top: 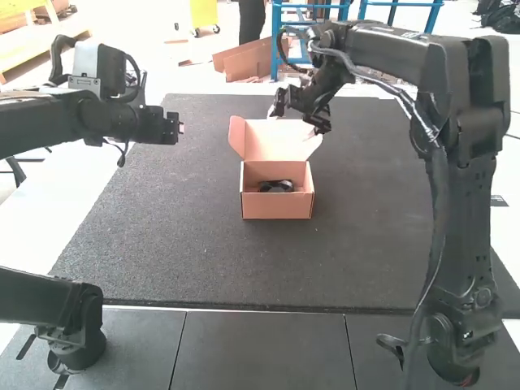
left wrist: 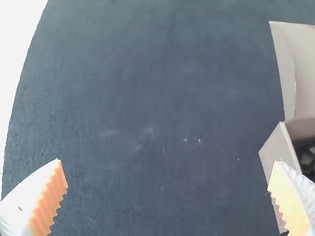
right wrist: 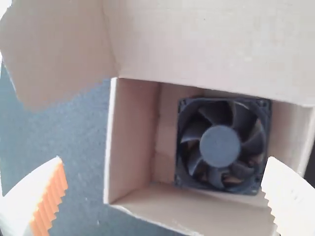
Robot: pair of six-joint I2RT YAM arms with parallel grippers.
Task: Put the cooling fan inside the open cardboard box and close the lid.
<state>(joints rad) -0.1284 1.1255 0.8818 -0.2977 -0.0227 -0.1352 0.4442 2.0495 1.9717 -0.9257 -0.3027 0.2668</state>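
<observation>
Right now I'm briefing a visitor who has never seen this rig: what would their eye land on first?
Most likely the open box in the middle of the black mat, lid up at the back, with the black fan lying flat inside. The right gripper hangs open just above the lid, while the left gripper, also open, is off to the box's left over the mat.

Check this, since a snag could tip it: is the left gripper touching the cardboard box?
Apart. The high view shows bare mat between the left gripper and the cardboard box with its raised lid.
</observation>
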